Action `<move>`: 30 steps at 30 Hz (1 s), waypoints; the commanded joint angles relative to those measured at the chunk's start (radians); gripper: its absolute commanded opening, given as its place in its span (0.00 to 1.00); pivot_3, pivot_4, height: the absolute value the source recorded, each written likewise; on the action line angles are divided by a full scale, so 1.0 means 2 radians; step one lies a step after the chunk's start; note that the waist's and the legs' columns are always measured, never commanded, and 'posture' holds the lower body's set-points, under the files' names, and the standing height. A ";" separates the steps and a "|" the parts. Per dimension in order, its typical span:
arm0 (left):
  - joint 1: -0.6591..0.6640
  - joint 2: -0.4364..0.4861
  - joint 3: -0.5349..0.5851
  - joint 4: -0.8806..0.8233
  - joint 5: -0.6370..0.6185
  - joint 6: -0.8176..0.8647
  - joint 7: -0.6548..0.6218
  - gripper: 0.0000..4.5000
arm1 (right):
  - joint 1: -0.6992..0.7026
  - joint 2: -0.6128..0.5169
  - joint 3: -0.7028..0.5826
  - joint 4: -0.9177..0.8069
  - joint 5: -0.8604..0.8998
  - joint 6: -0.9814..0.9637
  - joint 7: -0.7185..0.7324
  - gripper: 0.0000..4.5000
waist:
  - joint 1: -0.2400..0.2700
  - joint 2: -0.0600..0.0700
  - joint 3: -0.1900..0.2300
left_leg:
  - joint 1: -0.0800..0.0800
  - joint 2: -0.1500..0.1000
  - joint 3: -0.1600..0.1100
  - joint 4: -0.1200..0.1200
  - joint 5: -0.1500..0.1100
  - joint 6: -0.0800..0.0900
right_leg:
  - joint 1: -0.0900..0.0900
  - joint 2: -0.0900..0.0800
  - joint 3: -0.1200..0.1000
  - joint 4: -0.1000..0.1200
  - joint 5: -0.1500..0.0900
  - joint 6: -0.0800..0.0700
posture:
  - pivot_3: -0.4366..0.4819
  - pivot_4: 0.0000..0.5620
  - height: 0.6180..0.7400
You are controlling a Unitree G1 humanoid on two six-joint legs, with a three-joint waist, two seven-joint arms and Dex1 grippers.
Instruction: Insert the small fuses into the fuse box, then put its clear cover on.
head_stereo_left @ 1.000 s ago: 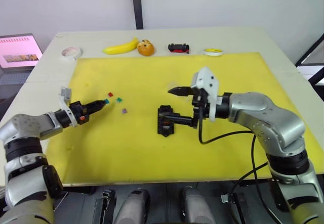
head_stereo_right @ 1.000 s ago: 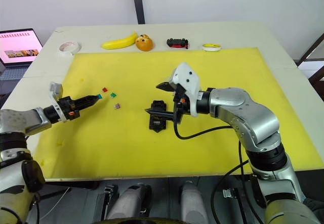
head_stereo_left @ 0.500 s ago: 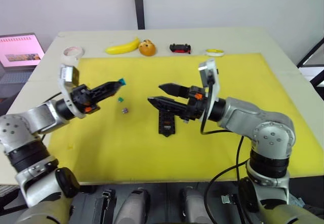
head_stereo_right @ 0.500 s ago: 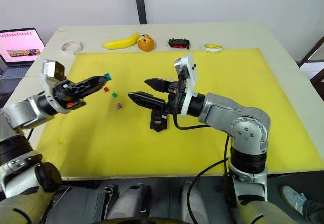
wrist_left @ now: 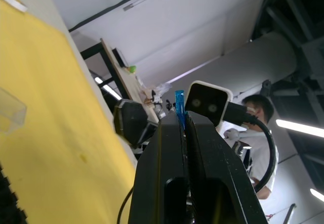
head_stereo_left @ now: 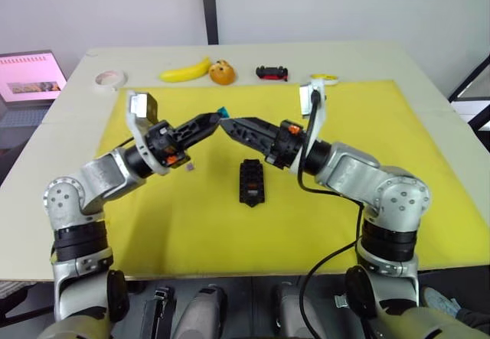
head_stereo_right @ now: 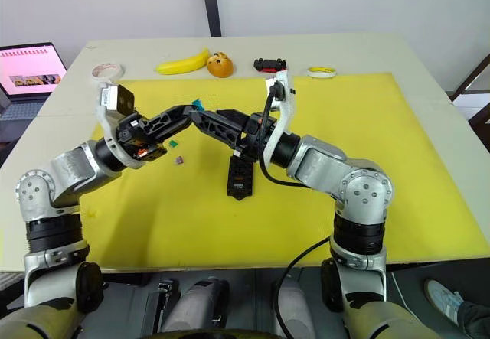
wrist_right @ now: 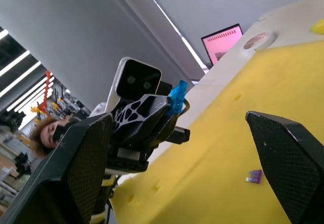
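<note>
Left end effector [head_stereo_left: 217,115] with blue fuse [head_stereo_left: 223,112], now raised, tip-to-tip with right end effector [head_stereo_left: 230,125].

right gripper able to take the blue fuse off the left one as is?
Probably yes. The right gripper is open, facing the blue fuse pinched at the left gripper's tips, with nothing between them.
</note>
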State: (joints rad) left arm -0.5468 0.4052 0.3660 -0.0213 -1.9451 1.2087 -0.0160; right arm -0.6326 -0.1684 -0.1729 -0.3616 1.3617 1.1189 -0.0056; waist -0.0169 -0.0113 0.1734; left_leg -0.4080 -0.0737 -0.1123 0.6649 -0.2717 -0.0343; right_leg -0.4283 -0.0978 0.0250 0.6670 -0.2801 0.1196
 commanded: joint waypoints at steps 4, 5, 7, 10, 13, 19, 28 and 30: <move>0.003 0.015 -0.016 -0.017 -0.014 -0.020 -0.018 0.00 | -0.012 -0.009 0.000 0.000 0.056 -0.027 -0.027 0.71 | -0.001 0.000 0.000 | 0.000 0.000 0.000 0.000 0.000 0.000 | 0.000 0.000 0.000 0.000 0.000 0.000 | 0.48 0.27 1.00; 0.004 0.016 -0.017 -0.017 -0.014 -0.021 -0.021 0.00 | -0.013 -0.011 0.002 0.001 0.061 -0.030 -0.031 0.71 | -0.001 0.000 0.000 | 0.000 0.000 0.000 0.000 0.000 0.000 | 0.000 0.000 0.000 0.000 0.000 0.000 | 0.48 0.27 1.00; 0.004 0.019 -0.021 -0.017 -0.014 -0.024 -0.024 0.00 | -0.014 -0.015 0.006 0.003 0.067 -0.035 -0.034 0.71 | -0.001 0.000 0.000 | 0.000 0.000 0.000 0.000 0.000 0.000 | 0.000 0.000 0.000 0.000 0.000 0.000 | 0.48 0.27 1.00; 0.006 0.021 -0.024 -0.019 -0.014 -0.028 -0.028 0.00 | -0.014 -0.022 0.012 0.005 0.072 -0.039 -0.037 0.71 | 0.000 0.000 0.000 | 0.000 0.000 0.000 0.000 0.000 0.000 | 0.000 0.000 0.000 0.000 0.000 0.000 | 0.48 0.27 1.00; 0.010 0.022 -0.026 -0.025 -0.014 -0.031 -0.029 0.00 | -0.015 -0.029 0.017 0.007 0.076 -0.043 -0.037 0.71 | -0.001 0.000 0.000 | 0.000 0.000 0.000 0.000 0.000 0.000 | 0.000 0.000 0.000 0.000 0.000 0.000 | 0.48 0.27 1.00; 0.014 0.022 -0.032 -0.035 -0.014 -0.039 -0.032 0.00 | -0.017 -0.041 0.030 0.009 0.076 -0.049 -0.036 0.71 | 0.000 0.000 0.000 | 0.000 0.000 0.000 0.000 0.000 0.000 | 0.000 0.000 0.000 0.000 0.000 0.000 | 0.48 0.27 1.00; 0.019 0.019 -0.039 -0.043 -0.014 -0.050 -0.027 0.00 | -0.016 -0.049 0.036 0.007 0.086 -0.059 -0.033 0.32 | 0.000 0.000 0.000 | 0.000 0.000 0.000 0.000 0.000 0.000 | 0.000 0.000 0.000 0.000 0.000 0.000 | 0.48 0.27 1.00; 0.019 0.017 -0.041 -0.045 -0.014 -0.052 -0.025 0.00 | -0.016 -0.052 0.037 0.007 0.089 -0.059 -0.034 0.32 | 0.000 0.000 0.000 | 0.000 0.000 0.000 0.000 0.000 0.000 | 0.000 0.000 0.000 0.000 0.000 0.000 | 0.48 0.27 1.00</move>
State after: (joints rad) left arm -0.5048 0.4396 0.2869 -0.0722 -1.9502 1.1201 -0.0594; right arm -0.6451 -0.2620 -0.0997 -0.3269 1.5132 1.0176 -0.0805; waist -0.0173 -0.0113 0.1734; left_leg -0.4081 -0.0734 -0.1122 0.6647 -0.2717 -0.0341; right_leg -0.4281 -0.0971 0.0250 0.6664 -0.2801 0.1196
